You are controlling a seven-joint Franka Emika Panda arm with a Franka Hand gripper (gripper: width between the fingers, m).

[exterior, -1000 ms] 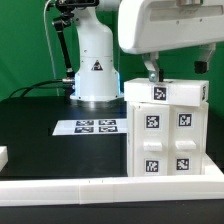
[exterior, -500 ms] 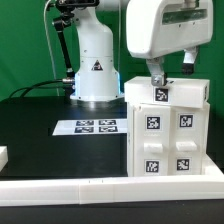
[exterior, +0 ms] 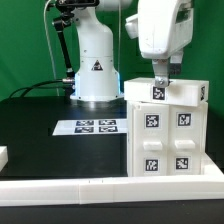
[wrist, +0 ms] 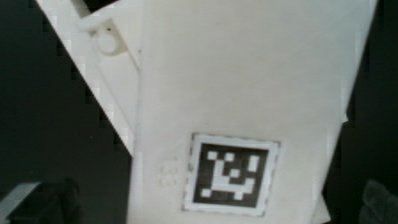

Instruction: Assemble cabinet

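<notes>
The cabinet [exterior: 168,128], a tall white box with tagged square fronts, stands upright at the exterior view's right. My gripper [exterior: 160,74] hangs straight down just above its top, over the tag on the top edge. In the wrist view the cabinet's white top face [wrist: 231,90] with one tag fills the picture. My gripper [wrist: 210,206] straddles it; the dark fingertips [wrist: 36,204] sit at either side with dark gaps between them and the white part. The jaws stand wide apart and hold nothing.
The marker board [exterior: 87,126] lies flat on the black table left of the cabinet. The white robot pedestal [exterior: 94,70] stands behind it. A white rail [exterior: 100,187] runs along the front edge, and a small white part [exterior: 3,156] lies at the far left.
The hand has turned about its vertical axis above the cabinet, from broadside to narrow in the exterior view, and shifted slightly left. The cabinet has not moved.
</notes>
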